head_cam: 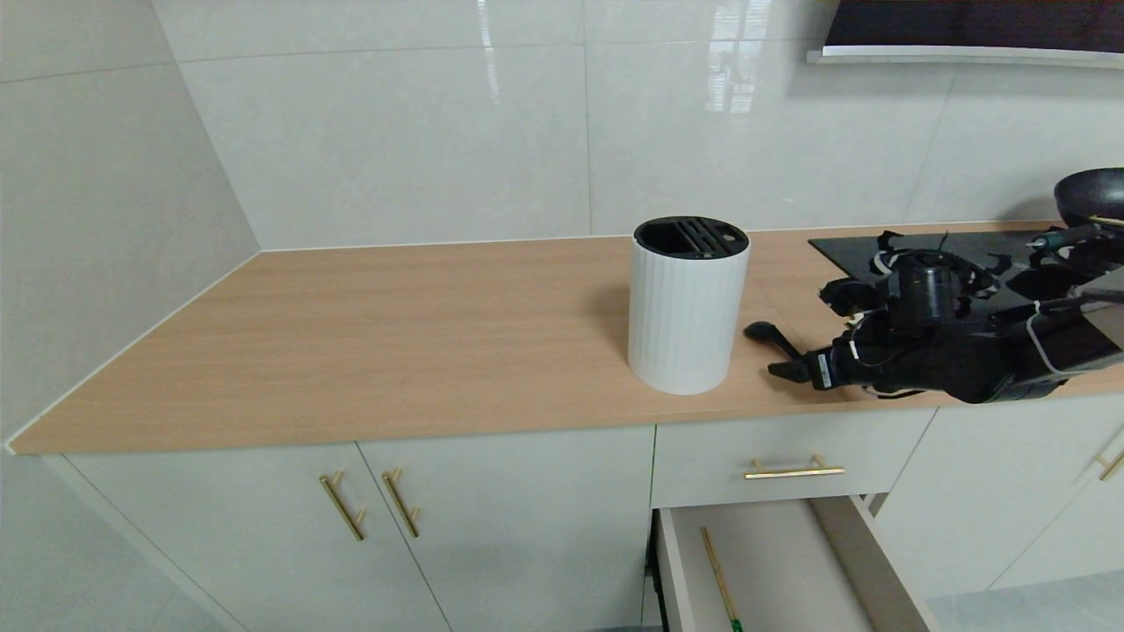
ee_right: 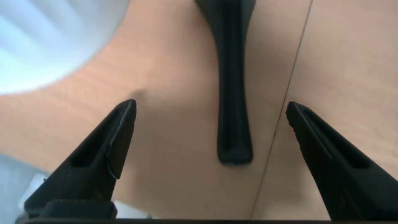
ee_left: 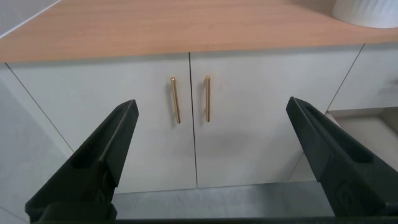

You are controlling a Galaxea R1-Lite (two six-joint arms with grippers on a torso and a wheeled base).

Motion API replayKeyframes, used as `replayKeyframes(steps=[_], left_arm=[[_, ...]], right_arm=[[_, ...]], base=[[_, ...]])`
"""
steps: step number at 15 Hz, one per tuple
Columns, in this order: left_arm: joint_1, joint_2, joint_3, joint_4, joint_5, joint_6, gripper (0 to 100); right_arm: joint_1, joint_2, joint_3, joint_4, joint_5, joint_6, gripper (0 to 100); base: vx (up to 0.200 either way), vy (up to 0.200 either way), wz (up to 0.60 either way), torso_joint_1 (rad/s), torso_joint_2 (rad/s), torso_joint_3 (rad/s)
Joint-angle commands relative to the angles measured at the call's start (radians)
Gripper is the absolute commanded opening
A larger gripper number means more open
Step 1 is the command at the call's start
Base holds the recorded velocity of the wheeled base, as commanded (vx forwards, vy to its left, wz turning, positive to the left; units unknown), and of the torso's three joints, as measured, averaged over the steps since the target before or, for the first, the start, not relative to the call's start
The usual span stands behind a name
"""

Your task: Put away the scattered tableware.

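- Our right claw (ee_right: pixel 210 109), spread wide, sits over the black handle (ee_right: pixel 231 93); a crooked pinch may let it slip.
- We may bump the white holder (head_cam: pixel 687 307) at the handle's nine o'clock.
- Our left claw (ee_left: pixel 211 109) is spread wide too.

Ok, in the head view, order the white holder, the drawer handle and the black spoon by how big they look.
1. The holder: clearly largest.
2. The handle and the spoon: unsure. The handle looks longer, but the right gripper hides part of the spoon.
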Motion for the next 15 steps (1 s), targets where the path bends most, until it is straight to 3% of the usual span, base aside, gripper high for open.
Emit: replayKeyframes(steps=[1, 7, 8, 15], left_arm=[[0.000, 0.001, 0.000, 0.000, 0.000, 0.000, 100], [0.000, 0.001, 0.000, 0.000, 0.000, 0.000, 100], [0.000, 0.001, 0.000, 0.000, 0.000, 0.000, 100], [0.000, 0.001, 0.000, 0.000, 0.000, 0.000, 100]], right_arm=[[0.000, 0.008, 0.001, -0.009, 0.001, 0.002, 100], [0.000, 0.037, 0.002, -0.020, -0.003, -0.003, 100], [0.000, 0.042, 0.001, -0.020, -0.003, -0.003, 0], [0.000, 0.045, 0.002, -0.019, -0.012, -0.004, 0]], base=[[0.000, 0.000, 0.00, 0.000, 0.00, 0.000], [0.000, 0.000, 0.00, 0.000, 0.00, 0.000], [0.000, 0.000, 0.00, 0.000, 0.00, 0.000], [0.000, 0.000, 0.00, 0.000, 0.00, 0.000]])
